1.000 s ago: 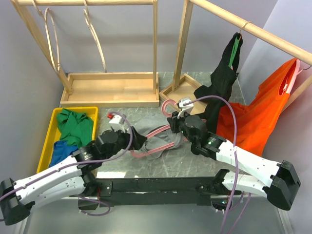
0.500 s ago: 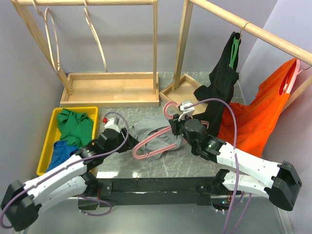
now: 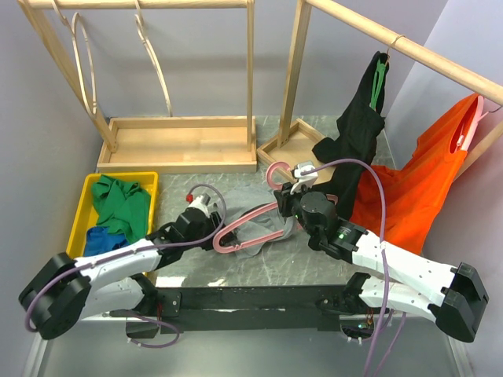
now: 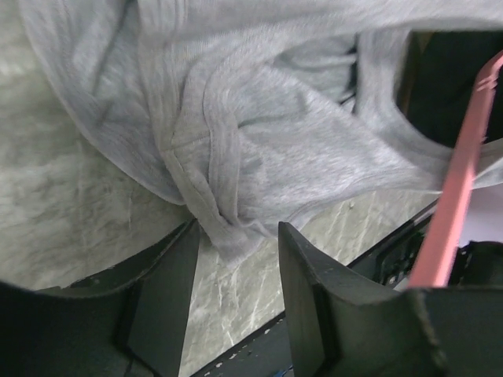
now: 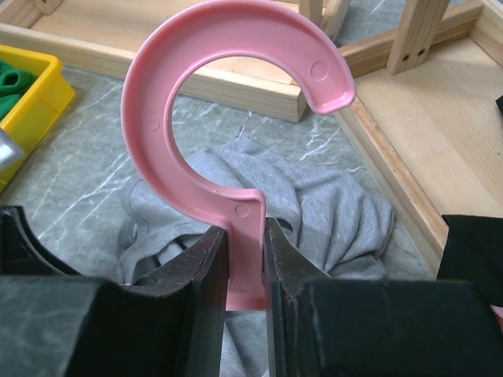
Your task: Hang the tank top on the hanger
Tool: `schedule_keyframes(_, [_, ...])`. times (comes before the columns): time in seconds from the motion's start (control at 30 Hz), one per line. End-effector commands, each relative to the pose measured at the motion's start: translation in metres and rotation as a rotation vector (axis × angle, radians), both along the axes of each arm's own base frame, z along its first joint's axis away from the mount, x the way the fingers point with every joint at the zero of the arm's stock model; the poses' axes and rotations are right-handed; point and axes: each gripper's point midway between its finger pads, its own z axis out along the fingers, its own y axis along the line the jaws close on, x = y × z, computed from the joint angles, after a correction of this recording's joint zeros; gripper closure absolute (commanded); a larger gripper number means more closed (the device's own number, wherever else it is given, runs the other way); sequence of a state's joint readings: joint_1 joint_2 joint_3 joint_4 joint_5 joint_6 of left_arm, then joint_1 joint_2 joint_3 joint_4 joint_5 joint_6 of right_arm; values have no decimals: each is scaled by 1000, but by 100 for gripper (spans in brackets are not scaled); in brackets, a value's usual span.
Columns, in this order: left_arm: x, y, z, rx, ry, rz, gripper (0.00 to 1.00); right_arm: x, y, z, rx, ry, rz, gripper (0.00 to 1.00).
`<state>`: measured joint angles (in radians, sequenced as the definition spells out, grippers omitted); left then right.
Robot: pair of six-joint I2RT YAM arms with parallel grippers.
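Note:
The grey tank top (image 3: pixel 263 224) lies crumpled on the marble table at mid-view, partly under the pink hanger (image 3: pixel 244 228). My right gripper (image 3: pixel 284 198) is shut on the hanger's neck just below the hook; in the right wrist view the jaws (image 5: pixel 245 232) squeeze the hanger (image 5: pixel 157 118) above the tank top (image 5: pixel 330 204). My left gripper (image 3: pixel 214 222) sits low at the garment's left edge. Its jaws (image 4: pixel 237 232) stand open, with a folded corner of the tank top (image 4: pixel 259 133) lying between the fingertips. One hanger (image 4: pixel 456 196) arm crosses at the right.
A yellow bin (image 3: pixel 82 212) with green and blue garments stands at the left. A wooden rack base (image 3: pixel 181 145) with cream hangers (image 3: pixel 153 55) is behind. A black garment (image 3: pixel 357 133) and an orange garment (image 3: pixel 409 188) hang from the right rail.
My left arm has dropped lower and stretched toward the tank top's left edge, and its jaws have narrowed. The right gripper and hanger have barely shifted.

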<state>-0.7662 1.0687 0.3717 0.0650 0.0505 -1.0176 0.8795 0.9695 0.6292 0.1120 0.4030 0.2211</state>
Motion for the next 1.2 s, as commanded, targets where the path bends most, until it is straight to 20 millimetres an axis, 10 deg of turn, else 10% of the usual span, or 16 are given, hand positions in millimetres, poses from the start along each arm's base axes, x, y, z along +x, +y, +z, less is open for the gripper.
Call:
schedule_keyframes(0.0, [6, -18, 10, -49, -39, -14, 51, 3, 0, 25, 72, -51, -28, 100])
schedule_keyframes(0.6, [16, -18, -8, 67, -69, 9, 76, 9, -6, 25, 67, -45, -88, 100])
schedule_keyframes(0.8, [11, -8, 6, 42, -102, 28, 96, 22, -28, 22, 60, -44, -260, 100])
schedule_keyframes(1.17, [1, 29, 30, 29, -141, 107, 99, 39, -46, 21, 39, -76, -442, 100])
